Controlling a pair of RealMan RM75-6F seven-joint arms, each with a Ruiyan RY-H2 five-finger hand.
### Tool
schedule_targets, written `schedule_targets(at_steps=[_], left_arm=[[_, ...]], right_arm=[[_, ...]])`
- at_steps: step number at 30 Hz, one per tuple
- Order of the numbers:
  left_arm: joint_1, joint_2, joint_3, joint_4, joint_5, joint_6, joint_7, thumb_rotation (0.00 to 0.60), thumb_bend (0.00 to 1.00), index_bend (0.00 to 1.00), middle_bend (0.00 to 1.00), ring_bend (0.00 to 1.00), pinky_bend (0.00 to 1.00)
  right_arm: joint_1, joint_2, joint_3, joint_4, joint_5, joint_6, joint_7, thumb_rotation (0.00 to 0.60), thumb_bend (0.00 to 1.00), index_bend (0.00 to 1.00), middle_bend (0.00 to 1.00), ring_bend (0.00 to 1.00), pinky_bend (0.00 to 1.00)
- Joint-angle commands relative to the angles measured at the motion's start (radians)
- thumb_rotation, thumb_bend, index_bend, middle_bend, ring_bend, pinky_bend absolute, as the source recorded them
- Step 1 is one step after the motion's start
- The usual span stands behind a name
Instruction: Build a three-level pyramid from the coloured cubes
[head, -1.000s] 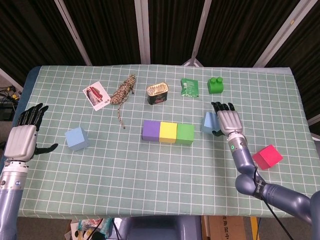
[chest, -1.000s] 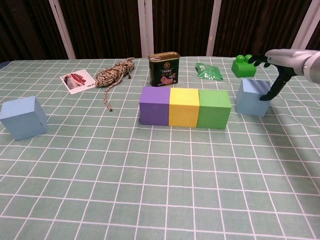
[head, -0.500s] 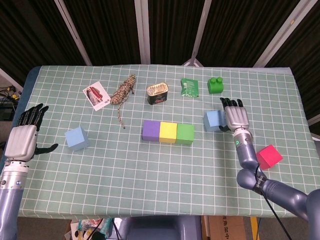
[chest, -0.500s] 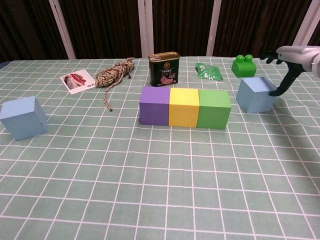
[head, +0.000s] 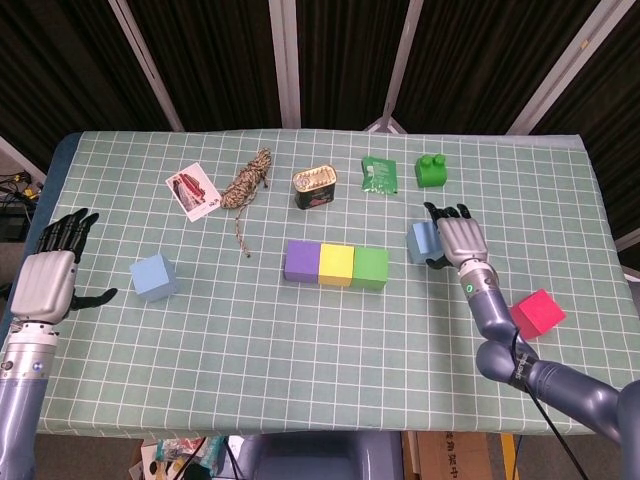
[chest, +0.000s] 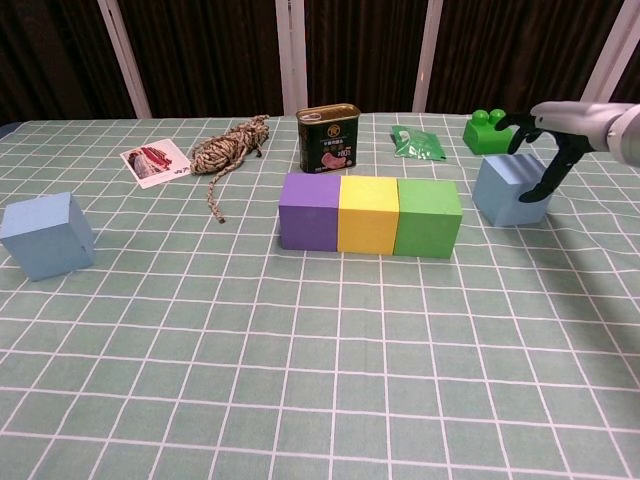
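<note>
Right hand (head: 459, 240) closing in on a pale blue foam-looking cube (chest: 509, 188)

Its fingers are draping over the cube's top and its thumb is reaching down the near side, but I cannot tell whether it is actually gripping. The cube is sitting on the checked green tablecloth (head: 300, 330) directly under that hand, just beside the purple, yellow and green cube row (head: 336, 264). It looks light, stiff and matte; opposite flat faces seem the sensible hold. The left hand (head: 46, 280) is hovering spread and empty.
</note>
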Motion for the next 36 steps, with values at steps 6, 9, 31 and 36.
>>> schedule_targets(at_steps=[6, 9, 31, 36], left_arm=[[0.000, -0.003, 0.000, 0.005, -0.005, 0.000, 0.004, 0.600, 0.08, 0.00, 0.00, 0.00, 0.06], [0.000, -0.003, -0.001, 0.005, -0.007, 0.001, 0.004, 0.600, 0.08, 0.00, 0.00, 0.00, 0.06], [0.008, 0.019, -0.002, -0.027, 0.019, 0.006, -0.033, 0.600, 0.08, 0.00, 0.00, 0.00, 0.06], [0.010, 0.024, 0.002, -0.036, 0.028, 0.004, -0.039, 0.600, 0.08, 0.00, 0.00, 0.00, 0.06]], right_arm=[[0.010, -0.028, -0.006, 0.062, -0.046, -0.032, 0.040, 0.600, 0.23, 0.02, 0.27, 0.16, 0.00], [0.011, -0.035, -0.009, 0.080, -0.050, -0.033, 0.041, 0.600, 0.23, 0.04, 0.33, 0.19, 0.00], [-0.055, 0.116, 0.012, -0.245, -0.042, 0.170, -0.037, 0.600, 0.23, 0.11, 0.44, 0.30, 0.00], [-0.083, 0.204, 0.031, -0.421, -0.012, 0.256, -0.080, 0.600, 0.23, 0.12, 0.44, 0.30, 0.00]])
